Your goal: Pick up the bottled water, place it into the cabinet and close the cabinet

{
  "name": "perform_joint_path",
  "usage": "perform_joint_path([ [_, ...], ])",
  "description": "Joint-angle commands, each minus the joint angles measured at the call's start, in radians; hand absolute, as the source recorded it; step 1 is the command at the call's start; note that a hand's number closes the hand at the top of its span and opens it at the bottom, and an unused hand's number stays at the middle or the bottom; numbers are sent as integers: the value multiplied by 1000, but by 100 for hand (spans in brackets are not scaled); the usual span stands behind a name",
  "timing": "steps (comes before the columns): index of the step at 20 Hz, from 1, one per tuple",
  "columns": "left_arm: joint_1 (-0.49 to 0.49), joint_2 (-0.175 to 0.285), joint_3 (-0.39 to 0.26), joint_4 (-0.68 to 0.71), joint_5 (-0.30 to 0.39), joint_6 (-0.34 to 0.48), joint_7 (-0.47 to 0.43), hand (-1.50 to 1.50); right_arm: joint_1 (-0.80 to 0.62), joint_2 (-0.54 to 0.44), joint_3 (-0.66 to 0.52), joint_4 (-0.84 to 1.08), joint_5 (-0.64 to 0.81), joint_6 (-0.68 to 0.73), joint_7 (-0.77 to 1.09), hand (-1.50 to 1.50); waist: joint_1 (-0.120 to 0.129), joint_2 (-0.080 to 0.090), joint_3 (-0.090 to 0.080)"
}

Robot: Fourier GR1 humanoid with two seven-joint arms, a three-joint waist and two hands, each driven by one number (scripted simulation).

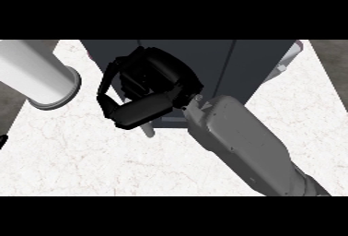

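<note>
Your right hand (153,90) was at the cabinet door's handle, fingers clenched. You held it by the cabinet (217,64), apparently to close the door.

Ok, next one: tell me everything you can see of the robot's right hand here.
The right hand is black, at the end of a grey forearm coming in from the lower right. Its fingers are curled, with the thumb across below them, round something mostly hidden. Only a small pale tip, probably the cabinet door's handle, pokes out underneath. The hand is above the white marbled counter and overlaps the dark cabinet; whether it touches it cannot be told.
</note>
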Motion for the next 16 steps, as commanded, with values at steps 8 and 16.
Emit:
perform_joint_path([
  [8,26,-41,11,-9,-49,-24,24,-150,-34,-74,-120,201,152,-39,-122,150,1,3,-1],
  [16,-12,-58,3,-34,-51,-4,62,-150,-77,-87,-151,241,193,-66,-159,-150,-7,6,-1],
])
